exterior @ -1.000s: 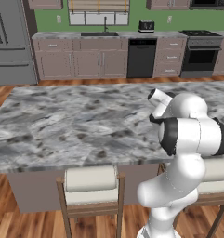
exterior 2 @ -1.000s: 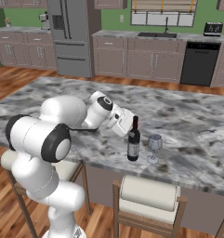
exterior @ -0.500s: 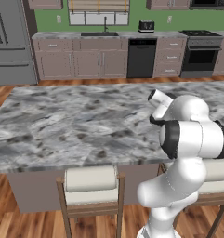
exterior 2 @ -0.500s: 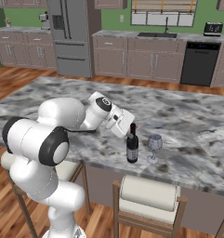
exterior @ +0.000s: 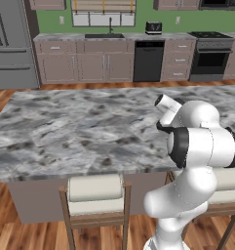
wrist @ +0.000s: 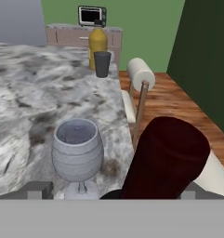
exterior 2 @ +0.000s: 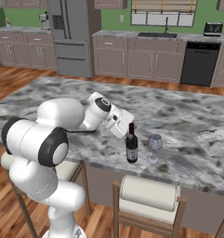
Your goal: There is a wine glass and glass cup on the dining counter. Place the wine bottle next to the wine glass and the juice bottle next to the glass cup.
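**Two bottles, one placed: wine bottle down by the glass, juice bottle next**

Wine bottle (exterior 2: 131, 145) stands upright on the dining surface (exterior 2: 187, 116), near its front edge above a stool, w/ the wine glass (exterior 2: 154, 147) just beside it, apart, not touching. Gripper (exterior 2: 123, 126) sits at the bottle's neck w/ jaws spread wide, released, nothing held. Hand view shows the dark red capsule close up and the glass bowl (wrist: 77, 151) next to it.

Juice bottle (wrist: 98, 46) is well apart along the same surface, toward its far end near the stool-side edge, w/ the glass cup (wrist: 102, 63) right in front of it; can't tell if they touch. It looks already close to the cup, so little shifting may be needed.

Handling, as judged:
- Wine bottle: rigid, tall, narrow base, prob. heavy-ish and tippy. Smooth sides, so slippery; best taken round the body or low neck, not the cap.
- Wine glass: fragile, thin stem, easy to knock when backing off. Retreat away from it.
- Juice bottle: squat, rounder, steadier; wide for the jaws, so grip at the narrower upper part.
- Glass cup: light, would slide if bumped.

Labels: pale label on the wine bottle is too small to read. No legible brand or writing anywhere.
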Robot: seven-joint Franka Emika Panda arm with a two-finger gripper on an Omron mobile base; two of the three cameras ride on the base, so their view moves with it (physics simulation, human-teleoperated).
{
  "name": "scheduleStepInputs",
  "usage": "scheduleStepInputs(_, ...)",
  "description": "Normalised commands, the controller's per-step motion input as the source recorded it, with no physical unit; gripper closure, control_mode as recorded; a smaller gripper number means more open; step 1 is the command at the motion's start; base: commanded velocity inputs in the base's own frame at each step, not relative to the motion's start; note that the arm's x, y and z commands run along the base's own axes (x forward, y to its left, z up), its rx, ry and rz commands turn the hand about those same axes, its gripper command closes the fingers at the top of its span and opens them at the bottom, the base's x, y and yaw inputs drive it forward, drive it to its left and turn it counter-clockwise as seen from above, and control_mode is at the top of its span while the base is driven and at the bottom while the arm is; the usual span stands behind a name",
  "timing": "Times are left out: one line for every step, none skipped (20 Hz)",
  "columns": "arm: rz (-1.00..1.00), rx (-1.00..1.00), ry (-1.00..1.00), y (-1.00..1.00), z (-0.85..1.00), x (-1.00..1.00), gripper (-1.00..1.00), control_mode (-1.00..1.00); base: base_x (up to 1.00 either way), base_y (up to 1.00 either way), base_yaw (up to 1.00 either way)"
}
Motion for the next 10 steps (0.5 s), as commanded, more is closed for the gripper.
scheduleStepInputs(0.0, 0.0, 0.0, 0.05, 0.0, 0.0, -1.0, -1.0, 0.0, 0.0, 0.0)
scheduleStepInputs(0.0, 0.0, 0.0, 0.06, 0.0, 0.0, -1.0, -1.0, 0.0, 0.0, 0.0)
scheduleStepInputs(0.0, 0.0, 0.0, 0.06, 0.0, 0.0, -1.0, -1.0, 0.0, 0.0, 0.0)
scheduleStepInputs(0.0, 0.0, 0.0, 0.09, 0.0, -0.02, -1.0, -1.0, 0.0, 0.0, 0.0)
scheduleStepInputs(0.0, 0.0, 0.0, 0.12, 0.0, -0.03, -1.0, -1.0, 0.0, 0.0, 0.0)
scheduleStepInputs(0.0, 0.0, 0.0, 0.12, 0.0, -0.04, -1.0, -1.0, 0.0, 0.0, 0.0)
scheduleStepInputs(0.0, 0.0, 0.0, 0.11, 0.0, -0.02, -1.0, -1.0, 0.0, 0.0, 0.0)
scheduleStepInputs(0.0, 0.0, 0.0, 0.1, 0.0, -0.02, -1.0, -1.0, 0.0, 0.0, 0.0)
scheduleStepInputs(0.0, 0.0, 0.0, 0.09, 0.0, 0.0, -1.0, -1.0, 0.0, 0.0, 0.0)
scheduleStepInputs(0.0, 0.0, 0.0, 0.08, 0.0, 0.0, -1.0, -1.0, 0.0, 0.0, 0.0)
